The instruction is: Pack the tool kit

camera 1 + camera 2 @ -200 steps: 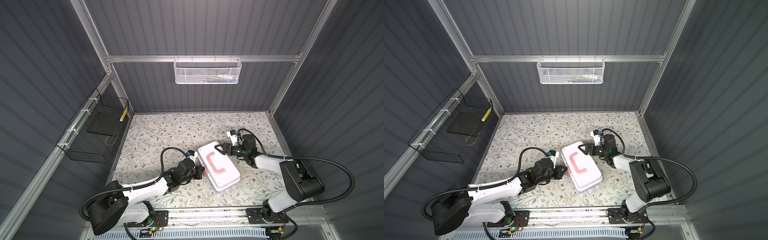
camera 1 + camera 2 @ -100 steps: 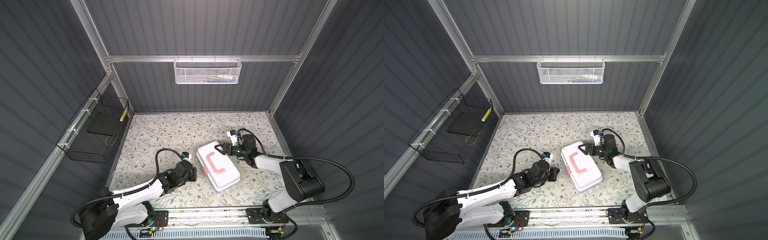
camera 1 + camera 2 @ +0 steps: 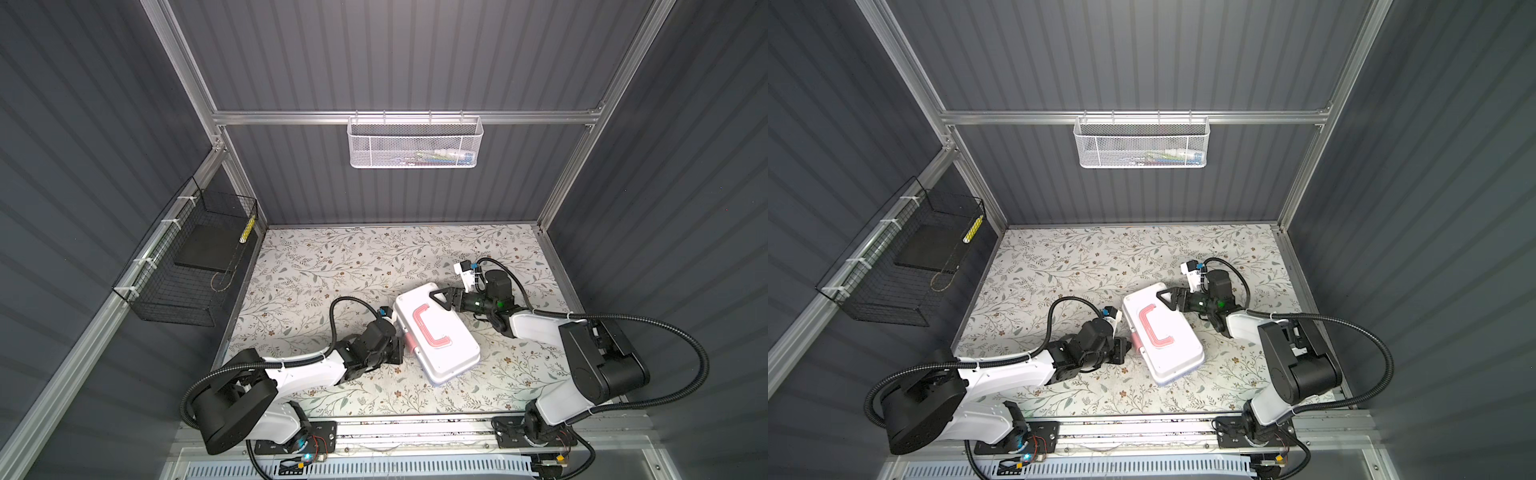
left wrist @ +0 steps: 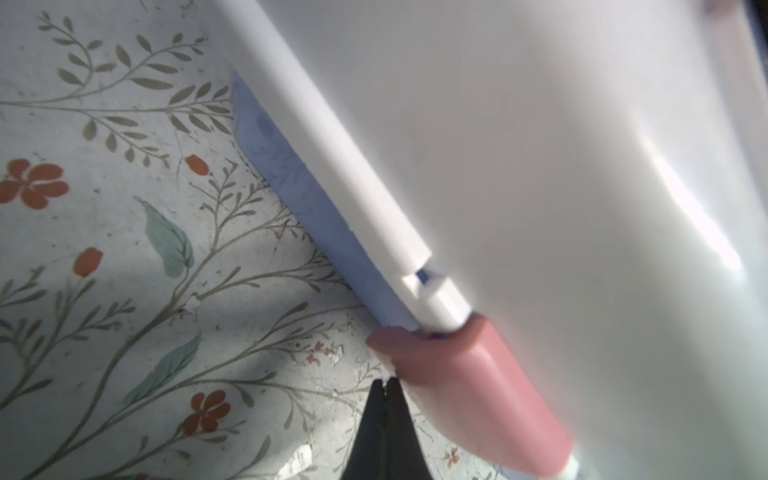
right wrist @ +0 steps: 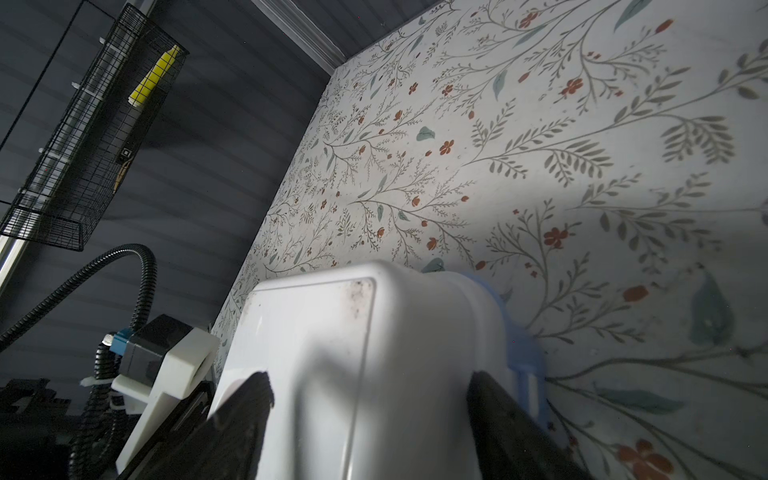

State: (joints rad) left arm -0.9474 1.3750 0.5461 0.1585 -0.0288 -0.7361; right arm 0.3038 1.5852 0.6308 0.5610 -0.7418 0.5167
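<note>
A: So, how far along?

B: Nearly done, I'd judge: lid [image 3: 451, 347] down, no loose tools in sight. The left hand [image 4: 384, 384], pinched shut and empty, sits at the pink latch [image 4: 469, 374], eight o'clock of the tool kit [image 3: 436, 332] mid-worktop [image 3: 332, 266]; the right hand [image 5: 370, 386] clamps its one o'clock end. Latching may be left.

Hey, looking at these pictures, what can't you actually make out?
- Tool kit contents: hidden inside the closed box, every view.
- White mesh basket items: too small, both top views.
- Left gripper touching pink latch or not: blurred, left wrist view.
- Right gripper squeezing the kit or not: pads cut off, right wrist view's edge.
</note>
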